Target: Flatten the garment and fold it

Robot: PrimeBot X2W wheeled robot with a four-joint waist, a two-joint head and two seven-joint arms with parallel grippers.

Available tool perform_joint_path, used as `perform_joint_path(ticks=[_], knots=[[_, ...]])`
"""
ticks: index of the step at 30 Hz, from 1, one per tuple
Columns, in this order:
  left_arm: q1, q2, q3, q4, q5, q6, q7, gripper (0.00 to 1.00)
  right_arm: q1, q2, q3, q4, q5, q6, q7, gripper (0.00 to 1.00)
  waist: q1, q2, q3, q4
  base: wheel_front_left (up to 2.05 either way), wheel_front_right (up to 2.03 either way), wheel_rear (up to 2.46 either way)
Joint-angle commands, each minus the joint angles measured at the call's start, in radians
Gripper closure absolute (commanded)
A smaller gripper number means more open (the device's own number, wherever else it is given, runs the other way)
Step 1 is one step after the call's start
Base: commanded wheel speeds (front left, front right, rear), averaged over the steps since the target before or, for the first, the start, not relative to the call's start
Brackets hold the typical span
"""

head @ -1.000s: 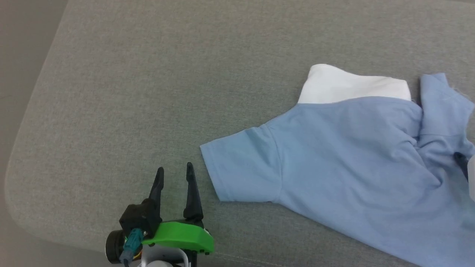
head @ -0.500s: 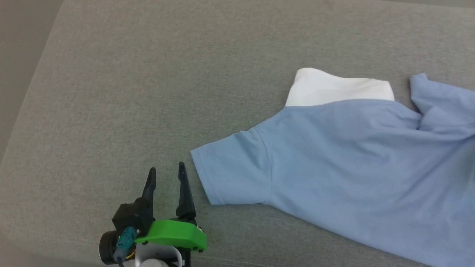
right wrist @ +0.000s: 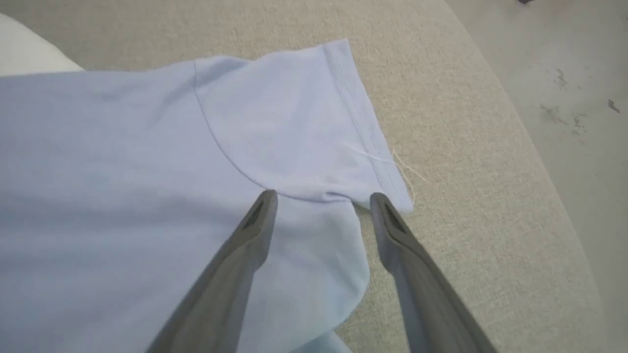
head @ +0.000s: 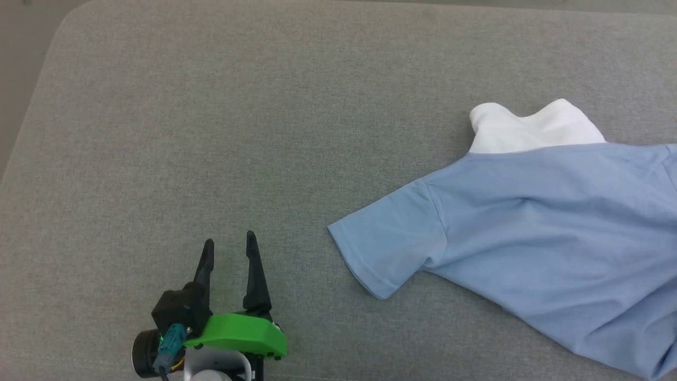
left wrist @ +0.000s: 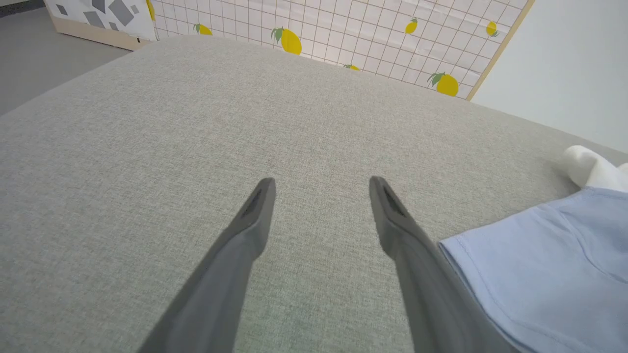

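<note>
Done: light blue T-shirt (head: pixel 529 222) partly spread, still rumpled.
Left: smoothing, every fold.
Left hand (head: pixel 228 239): released, empty, near one sleeve.
Right hand (right wrist: pixel 323 195): released, over other sleeve's underarm.

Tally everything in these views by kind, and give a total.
Light blue T-shirt: 1
Grippers: 2, the left gripper and the right gripper
Grey upholstered surface: 1
Patterned panels: 2, the lemon-print panel and the grey-shapes panel
Total: 6
</note>
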Motion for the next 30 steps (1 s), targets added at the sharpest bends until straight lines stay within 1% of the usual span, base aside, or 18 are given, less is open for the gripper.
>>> perform_joint_path(ticks=[1, 3, 5, 7, 10, 12, 14, 17, 20, 23, 26, 28, 30], knots=[[0.008, 0.007, 0.004, -0.006, 0.0, 0.004, 0.004, 0.0, -0.029, 0.023, -0.01, -0.019, -0.007, -0.002, -0.024, 0.0, 0.0, -0.0001, -0.011, -0.004, 0.0, 0.0, 0.0], [0.011, 0.01, 0.003, -0.01, 0.001, 0.005, 0.005, 0.0, -0.038, 0.067, -0.037, -0.072, 0.001, -0.002, -0.058, 0.0, 0.0, -0.0001, -0.025, -0.005, 0.0, 0.0, 0.0], [0.015, 0.012, 0.001, -0.019, 0.002, 0.006, 0.004, 0.0, -0.026, 0.107, -0.042, -0.16, 0.006, -0.002, -0.087, 0.0, 0.0, -0.0001, -0.039, -0.004, 0.0, 0.0, 0.0], [0.019, 0.012, 0.001, -0.034, 0.006, 0.006, 0.001, 0.0, -0.004, 0.161, -0.053, -0.27, 0.007, -0.002, -0.129, 0.0, 0.0, -0.0001, -0.053, -0.003, 0.0, 0.0, 0.0], [0.029, 0.009, 0.002, -0.054, 0.013, 0.004, -0.005, 0.0, 0.062, 0.249, -0.04, -0.427, -0.011, -0.002, -0.207, 0.0, 0.0, -0.0001, -0.072, -0.001, 0.0, 0.0, 0.0], [0.037, 0.007, 0.005, -0.061, 0.018, -0.004, -0.009, 0.0, 0.116, 0.299, -0.022, -0.503, -0.032, -0.002, -0.264, 0.0, 0.0, -0.0001, -0.084, 0.001, 0.0, 0.0, 0.0], [0.045, 0.006, 0.007, -0.072, 0.026, -0.022, -0.012, 0.0, 0.172, 0.332, -0.001, -0.552, -0.046, -0.002, -0.315, 0.0, 0.0, -0.0001, -0.097, 0.002, 0.0, 0.0, 0.0], [0.062, 0.001, 0.019, -0.098, 0.042, -0.042, -0.013, 0.0, 0.246, 0.348, 0.027, -0.578, -0.05, -0.002, -0.384, 0.0, 0.0, -0.0001, -0.111, 0.001, 0.0, 0.0, 0.0], [0.094, -0.008, 0.03, -0.109, 0.06, -0.061, -0.014, 0.0, 0.306, 0.35, 0.055, -0.532, 0.026, -0.002, -0.44, 0.0, 0.0, -0.0001, -0.121, -0.006, 0.0, 0.0, 0.0], [0.106, -0.014, 0.038, -0.109, 0.072, -0.072, -0.014, 0.0, 0.34, 0.35, 0.085, -0.503, 0.062, -0.002, -0.471, 0.0, 0.0, -0.0001, -0.12, -0.019, 0.0, 0.0, 0.0], [0.08, -0.007, 0.025, -0.098, 0.081, -0.089, -0.006, 0.0, 0.348, 0.35, 0.104, -0.491, 0.066, -0.002, -0.486, 0.0, 0.0, -0.0001, -0.111, -0.03, 0.0, 0.0, 0.0], [0.036, 0.006, 0.004, -0.091, 0.089, -0.108, 0.039, 0.0, 0.342, 0.35, 0.104, -0.486, 0.063, -0.002, -0.491, 0.0, 0.0, -0.0001, -0.103, -0.035, 0.0, 0.0, 0.0], [-0.019, 0.014, -0.021, -0.079, 0.089, -0.13, 0.112, 0.0, 0.332, 0.35, 0.102, -0.481, 0.06, -0.002, -0.493, 0.0, 0.0, -0.0001, -0.093, -0.037, 0.0, 0.0, 0.0]])
